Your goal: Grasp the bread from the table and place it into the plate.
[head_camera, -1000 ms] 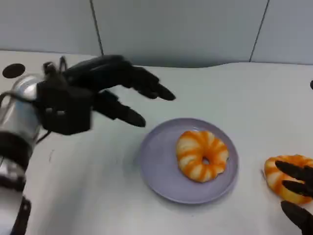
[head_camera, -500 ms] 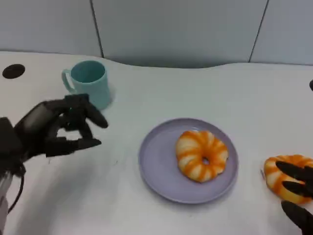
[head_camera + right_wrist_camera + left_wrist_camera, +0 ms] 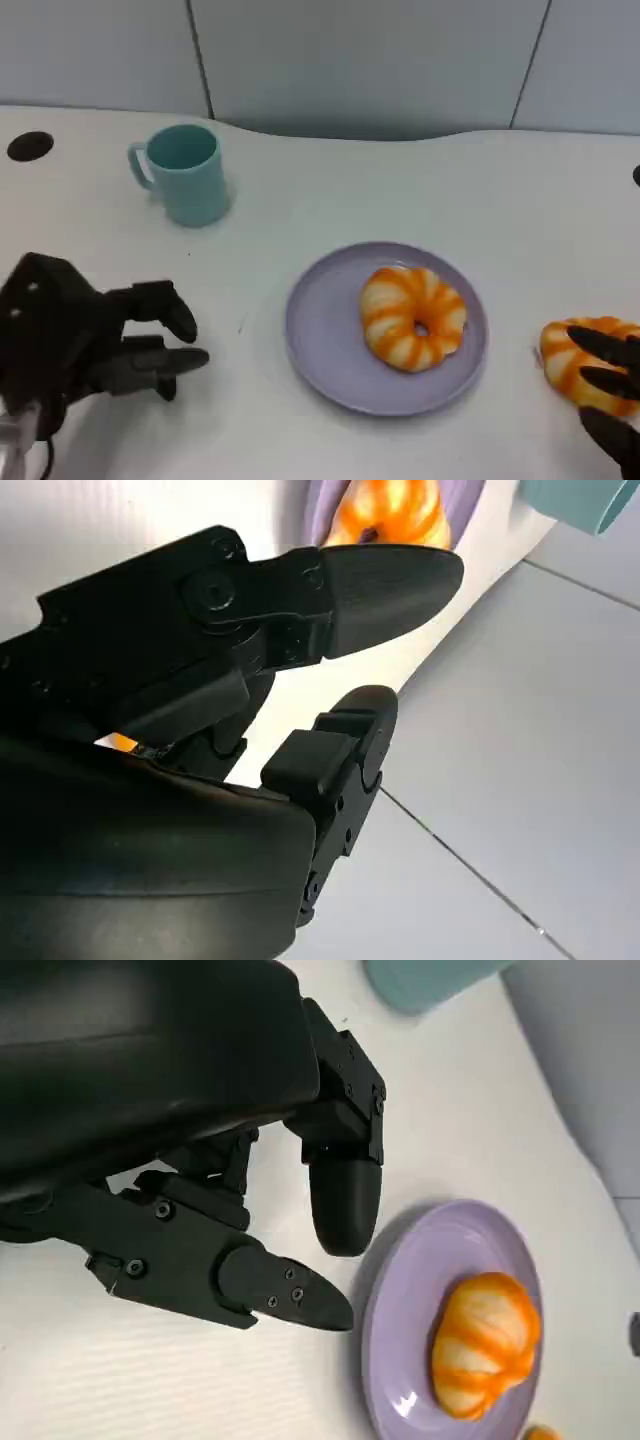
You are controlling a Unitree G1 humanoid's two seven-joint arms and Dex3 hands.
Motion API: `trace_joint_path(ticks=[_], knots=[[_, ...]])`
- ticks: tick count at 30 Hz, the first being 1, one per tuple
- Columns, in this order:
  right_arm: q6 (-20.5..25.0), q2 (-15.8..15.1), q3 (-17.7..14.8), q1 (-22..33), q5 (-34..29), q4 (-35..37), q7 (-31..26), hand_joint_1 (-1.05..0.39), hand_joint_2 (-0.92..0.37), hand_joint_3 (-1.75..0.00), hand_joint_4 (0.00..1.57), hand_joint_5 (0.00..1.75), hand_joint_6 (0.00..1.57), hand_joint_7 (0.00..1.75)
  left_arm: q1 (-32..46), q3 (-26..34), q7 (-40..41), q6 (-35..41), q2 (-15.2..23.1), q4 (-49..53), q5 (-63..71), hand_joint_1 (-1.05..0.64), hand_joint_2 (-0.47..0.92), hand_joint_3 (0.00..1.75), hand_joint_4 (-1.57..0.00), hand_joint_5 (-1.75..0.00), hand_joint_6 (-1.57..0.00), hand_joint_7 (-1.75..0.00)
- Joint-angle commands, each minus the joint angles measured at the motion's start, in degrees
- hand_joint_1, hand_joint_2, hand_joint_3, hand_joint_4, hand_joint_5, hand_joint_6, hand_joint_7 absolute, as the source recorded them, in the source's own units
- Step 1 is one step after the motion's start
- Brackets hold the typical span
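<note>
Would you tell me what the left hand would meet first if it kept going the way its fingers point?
Probably the plate: the left hand points across bare table toward its near rim, though height is unclear.

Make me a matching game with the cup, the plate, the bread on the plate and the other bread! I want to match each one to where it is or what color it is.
Things:
1. cup
2. plate
3. bread on the plate
4. second bread

Clues:
A. purple and round
B. on the bare table, under the right hand fingers
C. teal, standing at the far left of the table
D. orange and white, lying in the middle of the dish

Pairs: 1-C, 2-A, 3-D, 4-B
</note>
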Motion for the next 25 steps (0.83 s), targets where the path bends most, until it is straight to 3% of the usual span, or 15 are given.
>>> trace_joint_path(ticks=[1,7,13,25], knots=[[-1.8,-1.9,-1.4,-0.8,1.8,2.3,0.6,-0.38,-0.92,-0.35,0.96,0.01,0.78,0.0,2.5,-1.7,3.5,5.0,-0.6,-5.3,3.0,-0.3,0.89,0.0,-0.73,-1.75,-0.54,-1.75],[-4.2,-2.9,-1.7,-1.7,3.5,5.1,1.1,-0.37,-0.92,-0.35,0.95,0.01,0.79,0.01,2.7,-4.0,4.4,5.0,-0.5,-6.5,6.9,-0.35,0.9,0.01,-0.73,-1.75,-0.59,-1.75],[-3.4,-2.5,-1.8,-1.7,3.8,5.0,1.3,-0.38,-0.92,-0.34,0.95,0.01,0.8,0.01,1.7,-4.2,3.8,5.7,-0.5,-5.6,7.7,-0.37,0.9,0.0,-0.72,-1.68,-0.62,-1.71],[-4.2,-2.5,-1.8,-2.1,3.2,5.6,1.0,-0.38,-0.92,-0.35,0.93,0.0,0.8,0.01,1.5,-3.9,4.7,7.0,-0.7,-5.9,9.1,-0.38,0.87,0.0,-0.79,-1.75,-0.66,-1.75]])
